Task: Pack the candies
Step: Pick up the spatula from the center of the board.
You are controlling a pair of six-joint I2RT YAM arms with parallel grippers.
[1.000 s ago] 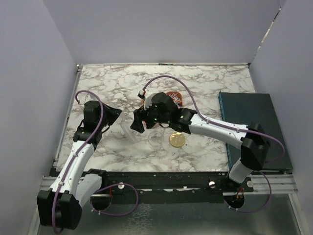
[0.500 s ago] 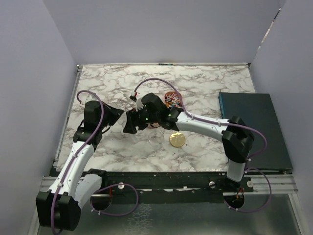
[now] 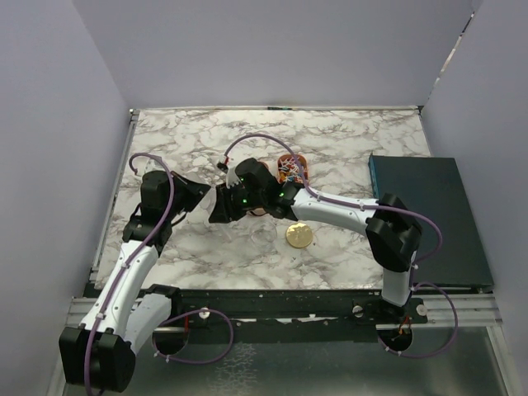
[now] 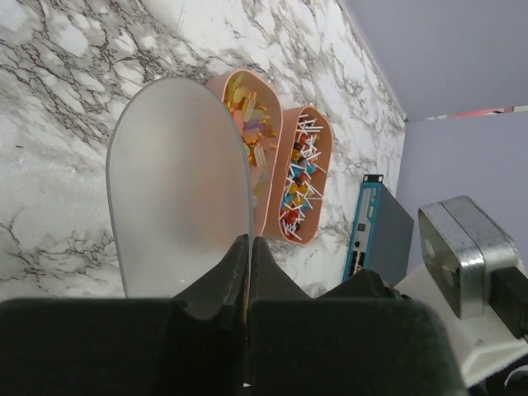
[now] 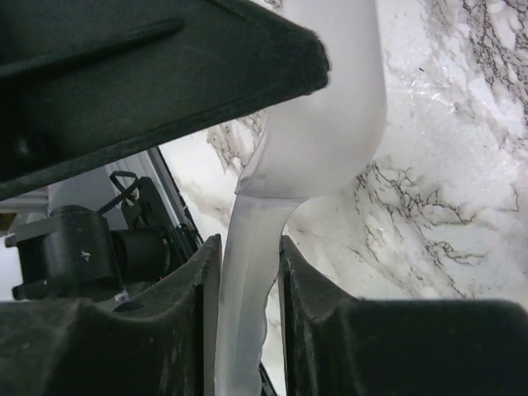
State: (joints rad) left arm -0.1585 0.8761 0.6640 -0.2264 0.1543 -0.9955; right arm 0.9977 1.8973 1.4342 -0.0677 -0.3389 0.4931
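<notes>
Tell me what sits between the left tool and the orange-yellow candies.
A pale translucent scoop, pinched in the left tool, fills that stretch, its edge overlapping the tray of orange-yellow candies; the left wrist view shows it.

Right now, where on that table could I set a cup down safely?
Free: marble table along its far edge behind the trays, and far-right corner by the dark box. Crowded: the middle, where left gripper and right gripper hold a translucent scoop by trays and gold lid.
</notes>
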